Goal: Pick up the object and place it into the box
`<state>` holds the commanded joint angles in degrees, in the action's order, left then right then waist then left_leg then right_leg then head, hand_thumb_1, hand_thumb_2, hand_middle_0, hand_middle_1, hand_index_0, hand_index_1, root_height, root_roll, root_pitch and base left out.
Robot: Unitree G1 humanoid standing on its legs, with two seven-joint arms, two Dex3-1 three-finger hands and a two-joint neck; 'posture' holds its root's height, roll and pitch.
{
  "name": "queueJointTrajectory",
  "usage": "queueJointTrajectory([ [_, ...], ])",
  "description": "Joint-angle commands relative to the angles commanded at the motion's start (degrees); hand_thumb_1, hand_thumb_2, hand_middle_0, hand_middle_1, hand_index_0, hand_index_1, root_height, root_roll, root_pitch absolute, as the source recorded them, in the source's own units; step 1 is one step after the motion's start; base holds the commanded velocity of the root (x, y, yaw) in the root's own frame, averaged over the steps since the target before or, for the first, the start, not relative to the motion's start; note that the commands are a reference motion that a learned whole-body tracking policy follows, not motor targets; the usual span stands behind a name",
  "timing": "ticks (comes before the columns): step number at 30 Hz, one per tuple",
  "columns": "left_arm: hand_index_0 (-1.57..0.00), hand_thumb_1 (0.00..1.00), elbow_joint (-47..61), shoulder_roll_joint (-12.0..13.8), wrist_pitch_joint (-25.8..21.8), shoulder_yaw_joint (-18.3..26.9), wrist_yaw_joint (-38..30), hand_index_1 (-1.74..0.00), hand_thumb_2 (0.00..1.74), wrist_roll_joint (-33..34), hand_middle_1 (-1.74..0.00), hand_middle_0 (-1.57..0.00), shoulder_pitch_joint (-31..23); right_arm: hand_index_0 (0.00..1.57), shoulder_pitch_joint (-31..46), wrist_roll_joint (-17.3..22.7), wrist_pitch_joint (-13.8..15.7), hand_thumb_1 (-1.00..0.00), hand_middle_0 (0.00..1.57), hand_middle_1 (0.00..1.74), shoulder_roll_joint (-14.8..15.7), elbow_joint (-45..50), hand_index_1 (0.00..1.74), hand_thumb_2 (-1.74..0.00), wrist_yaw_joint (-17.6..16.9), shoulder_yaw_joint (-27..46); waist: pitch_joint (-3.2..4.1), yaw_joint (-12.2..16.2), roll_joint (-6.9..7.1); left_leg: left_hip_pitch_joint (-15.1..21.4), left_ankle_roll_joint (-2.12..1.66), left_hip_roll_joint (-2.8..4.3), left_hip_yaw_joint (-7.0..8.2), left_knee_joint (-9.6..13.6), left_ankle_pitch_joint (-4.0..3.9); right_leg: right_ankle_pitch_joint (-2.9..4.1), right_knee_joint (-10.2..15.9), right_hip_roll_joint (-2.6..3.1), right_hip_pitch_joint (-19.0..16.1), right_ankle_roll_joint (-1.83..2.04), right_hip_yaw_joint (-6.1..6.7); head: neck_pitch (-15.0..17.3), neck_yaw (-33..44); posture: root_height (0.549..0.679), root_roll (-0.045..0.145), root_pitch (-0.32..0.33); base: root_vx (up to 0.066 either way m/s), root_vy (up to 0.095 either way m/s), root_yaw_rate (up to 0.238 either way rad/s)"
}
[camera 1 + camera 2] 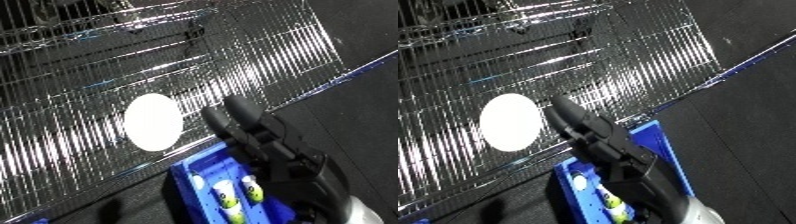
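Up close: right hand over blue bin, fingers straight, holding nothing; white disc on wire mesh basket; small objects inside bin.

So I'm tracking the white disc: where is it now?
The white disc lies left of centre on the wire rack, just above the blue bin and left of the right hand.

Shiny wire mesh rack filling the view from nine to one o'clock, bright glare streaks across its bars, white oval disc at centre-left, dark floor at three o'clock, tilted view
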<state>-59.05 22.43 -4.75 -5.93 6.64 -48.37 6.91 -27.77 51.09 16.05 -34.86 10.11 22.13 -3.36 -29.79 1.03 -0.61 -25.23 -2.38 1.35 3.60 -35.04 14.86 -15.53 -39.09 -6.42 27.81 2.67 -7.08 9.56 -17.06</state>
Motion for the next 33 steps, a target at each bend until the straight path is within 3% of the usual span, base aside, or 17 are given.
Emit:
queueJointTrajectory([
  [4, 0.0, 0.0, -0.3, -0.4, 0.1, -0.2, -0.4, 0.0, 0.0, 0.0, 0.0, 0.0, 0.6, 0.0, -2.2, -7.2, 2.1, 0.0, 0.0, 0.0, -1.0, -2.1, 0.0, 0.0, -7.5, -0.2, 0.0, -0.2, -0.06, -0.2, 0.1, -0.01, -0.14, -0.2, -0.14, -0.13, -0.3, 0.09, 0.1, -0.18, -0.1, 0.1, 0.7, 0.645, 0.062, 0.079, 0.011, 0.004, 0.005],
  [11, 0.0, 0.0, -0.7, -0.9, -0.9, -1.6, -0.4, 0.0, 0.0, 0.3, 0.0, 0.0, 0.5, 0.0, -7.9, -21.8, 2.3, 0.0, 0.0, 0.0, -5.2, -11.8, 0.0, 0.0, -22.4, -5.3, 0.0, -1.8, -0.57, -1.1, 0.52, -0.33, -1.0, -0.8, -0.35, -0.56, -1.4, -0.23, 0.8, -0.72, -0.55, 0.5, -0.2, 0.643, 0.061, 0.079, 0.005, -0.006, 0.048],
  [16, 0.0, 0.0, -0.9, -0.9, -1.0, -3.1, -0.5, 0.0, 0.0, 0.3, 0.0, 0.0, 0.6, 0.0, -12.7, -24.4, 2.0, 0.0, 0.0, 0.0, -7.6, -21.0, 0.0, 0.0, -30.3, -9.0, 0.0, -3.3, -1.29, -1.8, 0.68, -0.81, -1.74, -1.0, -0.46, -0.87, -2.1, -0.7, 1.3, -1.04, -1.04, 0.7, -1.9, 0.641, 0.063, 0.081, 0.006, -0.013, 0.098],
  [25, 0.0, 0.0, -1.1, -0.9, -0.9, -5.6, -0.1, 0.0, 0.0, 0.0, 0.0, 0.0, 1.2, 0.0, -18.5, -25.8, 1.4, 0.0, 0.0, 0.0, -8.6, -32.6, 0.0, 0.0, -36.8, -14.1, 0.0, -5.0, -2.62, -3.4, 0.96, -1.75, -2.57, -1.8, -0.23, -1.12, -3.2, -1.31, 2.7, -1.48, -1.51, 1.0, -4.7, 0.639, 0.067, 0.091, 0.003, -0.006, 0.069],
  [33, 0.0, 0.0, 0.0, -0.8, -0.4, -7.5, -0.2, 0.0, 0.0, -0.4, 0.0, 0.0, 1.6, 0.0, -23.8, -26.4, 0.9, 0.0, 0.0, 0.0, -8.9, -41.3, 0.0, 0.0, -36.4, -19.1, 0.0, -6.0, -3.69, -5.4, 1.11, -2.22, -2.68, -2.9, 0.02, -1.42, -4.5, -1.6, 4.7, -1.76, -1.62, 1.1, -6.5, 0.636, 0.07, 0.107, 0.004, 0.004, 0.044],
])
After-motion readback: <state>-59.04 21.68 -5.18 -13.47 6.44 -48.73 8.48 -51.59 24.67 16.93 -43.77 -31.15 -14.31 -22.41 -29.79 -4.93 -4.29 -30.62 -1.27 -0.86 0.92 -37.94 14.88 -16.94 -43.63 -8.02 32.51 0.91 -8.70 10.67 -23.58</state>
